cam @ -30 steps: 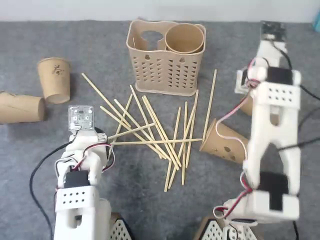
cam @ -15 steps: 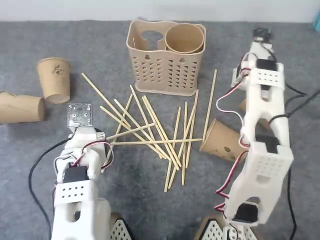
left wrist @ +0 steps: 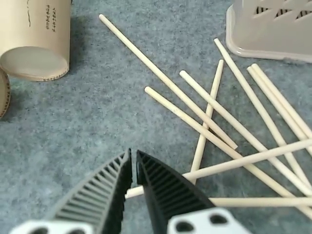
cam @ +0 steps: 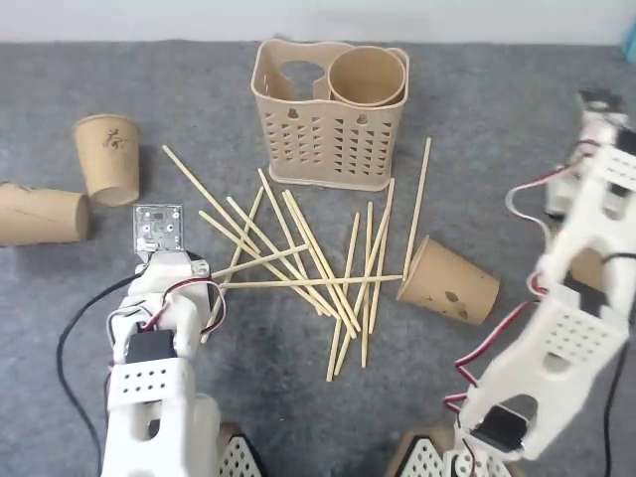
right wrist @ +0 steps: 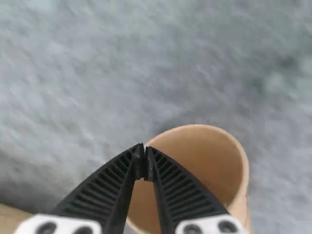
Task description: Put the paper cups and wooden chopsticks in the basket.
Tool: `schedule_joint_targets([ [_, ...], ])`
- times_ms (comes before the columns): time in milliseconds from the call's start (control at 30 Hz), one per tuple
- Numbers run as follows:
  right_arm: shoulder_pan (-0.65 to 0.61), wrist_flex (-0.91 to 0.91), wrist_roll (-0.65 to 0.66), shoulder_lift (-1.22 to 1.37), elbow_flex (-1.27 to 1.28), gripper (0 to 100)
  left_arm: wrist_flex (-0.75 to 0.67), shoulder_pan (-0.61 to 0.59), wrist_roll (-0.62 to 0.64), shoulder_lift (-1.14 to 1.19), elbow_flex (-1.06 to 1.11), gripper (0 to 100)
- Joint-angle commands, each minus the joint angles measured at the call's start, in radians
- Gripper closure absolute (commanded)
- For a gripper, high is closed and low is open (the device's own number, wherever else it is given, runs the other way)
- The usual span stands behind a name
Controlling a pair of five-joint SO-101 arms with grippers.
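Left gripper (left wrist: 134,163) closed, empty, above crossed wooden chopsticks (left wrist: 168,83) near the basket (left wrist: 273,29); right gripper (right wrist: 145,161) closed at a paper cup (right wrist: 204,161)'s mouth.

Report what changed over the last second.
The right arm swung from over the tipped cup out to the right; its gripper, fingers shut, now hangs above another cup. Nothing taken or released. The left gripper barely shifted; chopsticks and basket stayed put.

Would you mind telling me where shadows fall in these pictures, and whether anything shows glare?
High view: even light, thin soft shadows beside the chopsticks, no glare. Left wrist view: a soft shadow on the carpet beside the cup. Right wrist view: no glare on the second cup.
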Motion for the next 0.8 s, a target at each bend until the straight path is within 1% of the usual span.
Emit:
schedule_joint_targets([
  [0, 0.156, 0.027, 0.146, -0.097, -0.054, 99.1, -0.023, -0.003, 0.006, 0.005, -0.047, 99],
  [200, 0.332, 0.105, 0.276, -0.110, -0.058, 99.1, -0.025, 0.000, 0.006, 0.005, -0.047, 99],
  [333, 0.394, 0.239, 0.422, -0.142, -0.058, 99.1, -0.025, 0.000, 0.006, 0.005, -0.047, 99],
  [433, 0.433, 0.329, 0.500, -0.180, -0.058, 99.1, -0.025, -0.003, 0.006, 0.005, -0.047, 99],
  [633, 0.555, 0.343, 0.589, -0.243, -0.052, 99.1, -0.025, -0.003, 0.006, 0.005, -0.047, 99],
  [767, 0.611, 0.343, 0.647, -0.257, -0.052, 99.1, -0.025, -0.002, 0.005, 0.005, -0.047, 99],
])
